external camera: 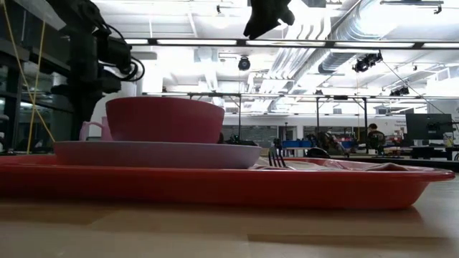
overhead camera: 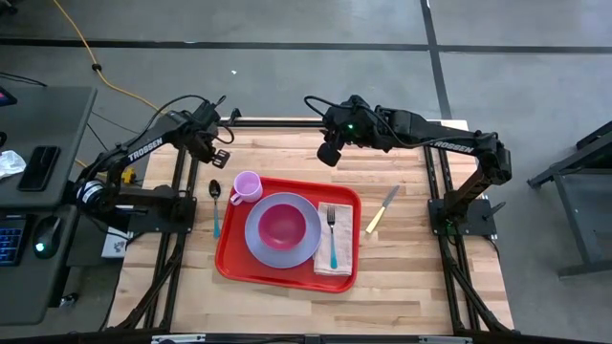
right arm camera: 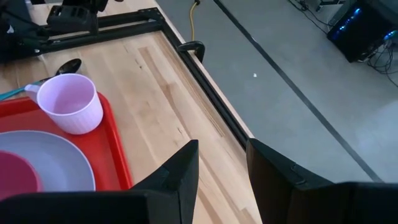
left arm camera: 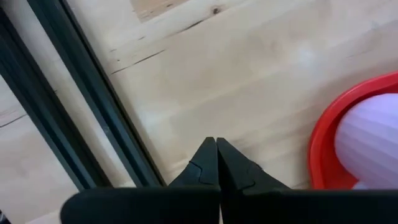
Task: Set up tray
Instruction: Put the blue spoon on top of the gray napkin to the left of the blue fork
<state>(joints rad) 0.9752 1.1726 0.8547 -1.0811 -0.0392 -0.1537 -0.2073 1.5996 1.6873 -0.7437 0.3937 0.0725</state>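
Observation:
The red tray [overhead camera: 228, 258] lies in the middle of the table. On it rest a lavender plate [overhead camera: 256, 241] with a pink bowl [overhead camera: 282, 225], a lavender cup [overhead camera: 248, 186] at its far left corner, and a folded napkin [overhead camera: 344, 263] with a teal-handled fork [overhead camera: 332, 234]. A teal-handled spoon [overhead camera: 215, 205] lies on the table left of the tray, a yellow-handled knife [overhead camera: 382, 209] to its right. My left gripper [overhead camera: 221, 153] is shut and empty over the far left of the table. My right gripper [overhead camera: 328, 153] is open and empty, high over the far middle.
A dark frame rail [overhead camera: 277, 122] runs along the table's far edge, and arm mounts stand at the left [overhead camera: 158, 205] and right [overhead camera: 459, 205] sides. Bare wood lies near the front edge [overhead camera: 287, 306] and right of the knife [overhead camera: 411, 248].

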